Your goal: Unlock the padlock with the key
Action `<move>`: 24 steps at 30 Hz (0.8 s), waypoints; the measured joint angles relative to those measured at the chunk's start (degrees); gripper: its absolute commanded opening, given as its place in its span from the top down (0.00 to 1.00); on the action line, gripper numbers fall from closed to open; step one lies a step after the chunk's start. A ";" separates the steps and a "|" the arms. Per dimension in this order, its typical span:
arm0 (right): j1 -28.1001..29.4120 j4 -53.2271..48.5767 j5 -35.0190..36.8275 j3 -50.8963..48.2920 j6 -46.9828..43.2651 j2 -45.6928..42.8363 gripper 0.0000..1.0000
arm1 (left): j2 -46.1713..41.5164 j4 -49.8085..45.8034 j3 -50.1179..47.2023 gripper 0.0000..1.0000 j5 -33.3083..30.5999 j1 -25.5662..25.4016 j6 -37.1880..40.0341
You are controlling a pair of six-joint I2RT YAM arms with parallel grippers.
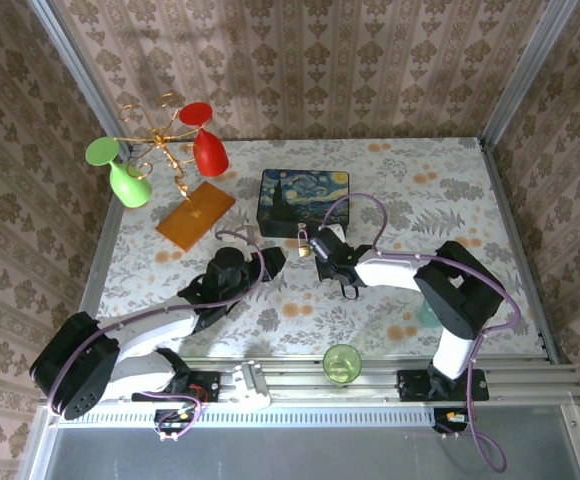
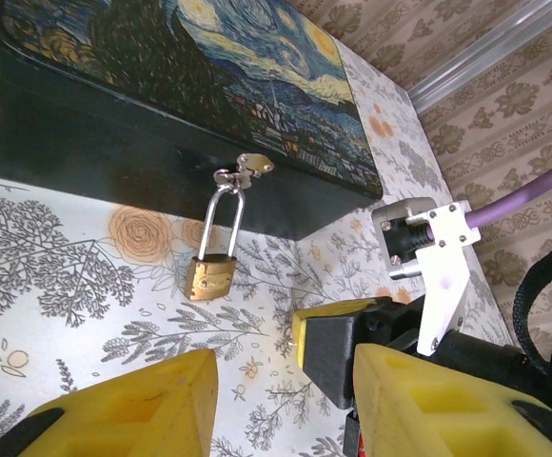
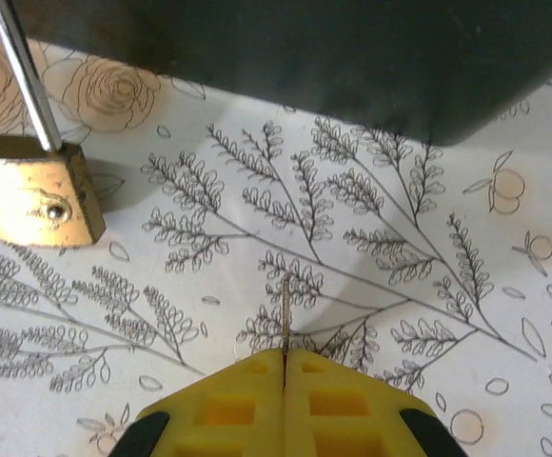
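A small brass padlock [image 2: 209,276] hangs by its long silver shackle from the clasp of the painted box [image 2: 162,67], with its body resting on the tablecloth. From above, the padlock [image 1: 301,247] sits just in front of the box. My right gripper [image 3: 285,354] is shut on the key [image 3: 285,309]. The thin blade sticks out edge-on past the yellow fingertips, and the padlock [image 3: 33,200] lies to their upper left, apart from the key. My left gripper [image 2: 276,409] is open a little short of the padlock, and the right gripper [image 2: 338,347] reaches in from the right.
The dark box [image 1: 305,200] with the starry painted lid stands mid-table behind both grippers. An orange board [image 1: 195,215], a gold wire stand and red [image 1: 205,140] and green [image 1: 120,170] glasses are at the back left. A green cup [image 1: 342,363] sits at the near edge.
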 measured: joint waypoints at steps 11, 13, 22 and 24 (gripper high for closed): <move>-13.07 3.28 -28.13 -11.45 0.17 -16.98 1.00 | -0.02 3.15 -0.02 0.57 5.31 2.29 3.85; -14.97 5.31 -34.23 -12.33 0.20 -18.91 1.00 | -0.02 4.46 -0.02 0.56 6.71 2.71 4.02; -18.10 26.32 -59.78 -19.69 8.22 -29.46 1.00 | 0.55 12.44 0.68 0.46 8.28 -2.56 -8.04; -18.10 32.39 -62.77 -19.71 11.30 -31.01 1.00 | 0.50 15.41 0.87 0.43 7.91 -3.65 -10.80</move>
